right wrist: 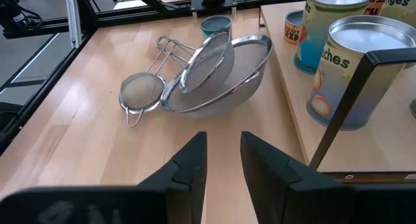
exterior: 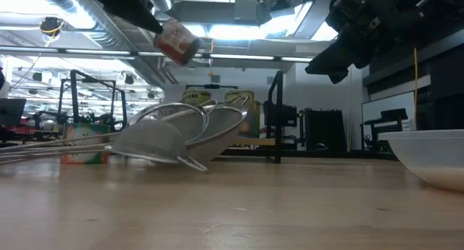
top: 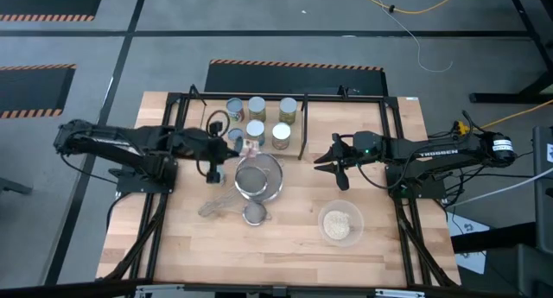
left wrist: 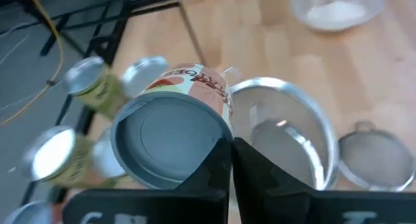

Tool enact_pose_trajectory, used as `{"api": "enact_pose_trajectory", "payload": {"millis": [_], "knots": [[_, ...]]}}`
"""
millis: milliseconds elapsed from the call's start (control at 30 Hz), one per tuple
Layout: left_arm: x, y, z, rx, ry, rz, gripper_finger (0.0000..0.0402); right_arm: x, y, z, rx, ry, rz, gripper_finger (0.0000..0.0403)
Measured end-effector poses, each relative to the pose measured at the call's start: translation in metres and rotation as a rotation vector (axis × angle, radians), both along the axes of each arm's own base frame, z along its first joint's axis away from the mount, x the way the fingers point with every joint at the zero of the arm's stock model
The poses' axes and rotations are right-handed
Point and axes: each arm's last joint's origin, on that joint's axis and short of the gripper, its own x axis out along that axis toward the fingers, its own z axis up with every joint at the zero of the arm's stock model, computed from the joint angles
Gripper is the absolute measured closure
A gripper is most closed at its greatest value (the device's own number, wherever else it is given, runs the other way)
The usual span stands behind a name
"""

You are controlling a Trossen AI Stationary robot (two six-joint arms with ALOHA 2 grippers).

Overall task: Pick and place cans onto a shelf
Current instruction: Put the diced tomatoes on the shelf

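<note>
Cans (top: 257, 118) stand on the shelf (top: 346, 117) at the table's far side; strainers (top: 257, 179) lie before them at the middle, a bowl (top: 340, 223) to their right

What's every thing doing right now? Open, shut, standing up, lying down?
Held can: lifted off the table, tilted.
Left gripper: fingers shut on that can.
Right gripper: fingers open, empty.
Other cans: upright on the shelf, but one on the table.
Strainers: lying on the table.
Bowl: upright, beige stuff inside.
</note>
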Motion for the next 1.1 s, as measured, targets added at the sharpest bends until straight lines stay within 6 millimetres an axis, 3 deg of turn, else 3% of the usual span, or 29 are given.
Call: {"api": "enact_pose_trajectory", "payload": {"millis": [300, 467, 733, 1100], "knots": [[-0.011, 0.035, 0.057, 0.082, 0.194, 0.091, 0.0401, 0.0, 0.0, 0.0, -0.002, 0.0, 0.001, 0.0305], [-0.021, 0.056, 0.073, 0.083, 0.334, 0.163, 0.0401, 0.0, 0.0, 0.0, -0.003, 0.004, 0.002, 0.0305], [-0.028, 0.086, 0.055, 0.037, 0.582, 0.221, 0.0401, 0.0, 0.0, 0.0, -0.004, 0.006, 0.002, 0.0305], [-0.013, 0.131, 0.013, -0.009, 0.812, 0.204, 0.0401, 0.0, 0.0, -0.001, -0.004, 0.009, 0.002, 0.0305]]}}
